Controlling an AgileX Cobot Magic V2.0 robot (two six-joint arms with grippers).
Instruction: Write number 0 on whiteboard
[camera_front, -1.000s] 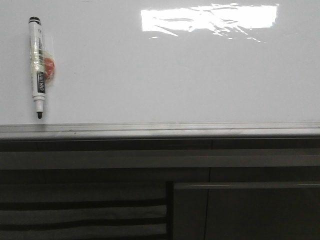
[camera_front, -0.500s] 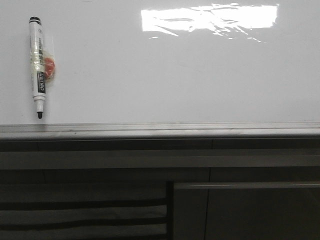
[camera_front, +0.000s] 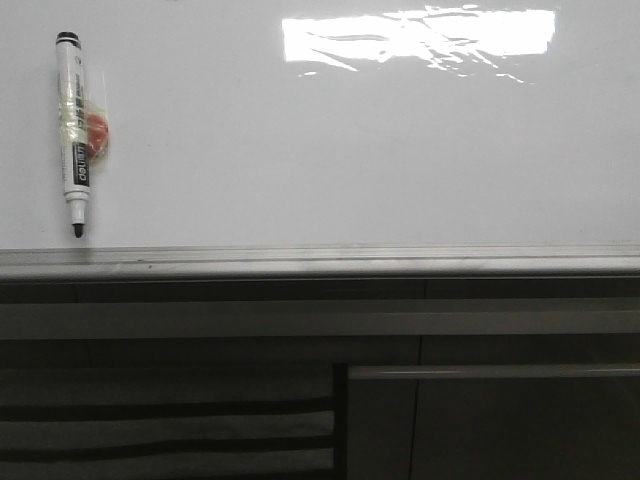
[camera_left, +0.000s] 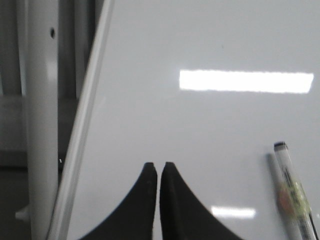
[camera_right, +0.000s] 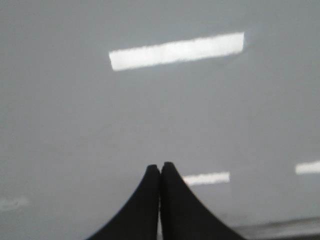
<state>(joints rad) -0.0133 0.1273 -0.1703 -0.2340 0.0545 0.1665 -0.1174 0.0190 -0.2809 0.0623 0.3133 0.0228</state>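
Note:
The whiteboard fills the upper front view, glossy white with a bright glare patch and a silver bottom rail. No number 0 shows on it. A white marker with a black tip pointing down hangs on the board at the far left, taped to a red-orange magnet. It also shows in the left wrist view. My left gripper is shut and empty, facing the board, with the marker off to its side. My right gripper is shut and empty, facing bare board. Neither gripper shows in the front view.
Grey cabinet panels and dark slats lie below the rail. In the left wrist view a white post stands beside the board's metal edge.
The marker has not moved on the board in the front view. Nothing has changed.

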